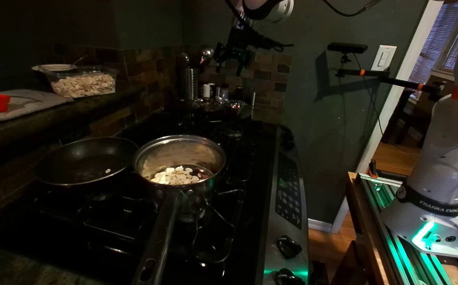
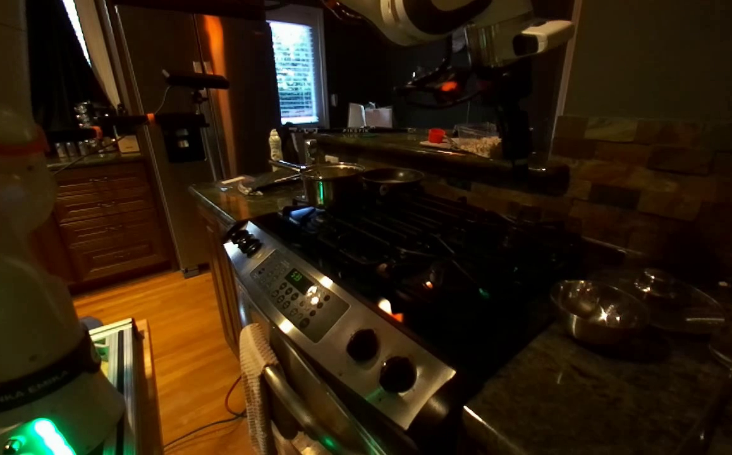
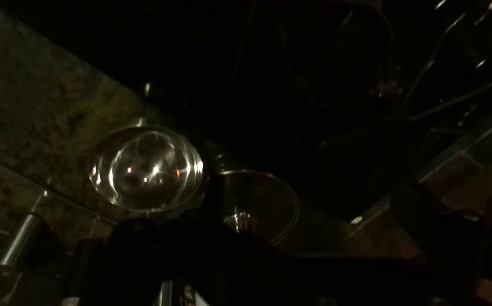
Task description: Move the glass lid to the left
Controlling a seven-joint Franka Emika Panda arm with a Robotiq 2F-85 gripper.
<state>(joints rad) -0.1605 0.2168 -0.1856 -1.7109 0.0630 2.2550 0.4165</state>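
Observation:
The glass lid is round and see-through with a thin shiny rim and a top knob. It lies at the back of the dark counter beside the stove. In the wrist view the lid shows at lower middle, its lower left part hidden by the dark gripper. In an exterior view it is too dim to make out surely. My gripper hangs in the air above the far end of the stove, apart from everything, with its fingers spread and nothing between them. The gripper also shows dark in an exterior view and in the wrist view.
A shiny steel bowl stands right beside the lid, also in the wrist view. A tiled wall rises behind. Bottles stand near the lid. A steel pot of pale food and a frying pan sit on the stove.

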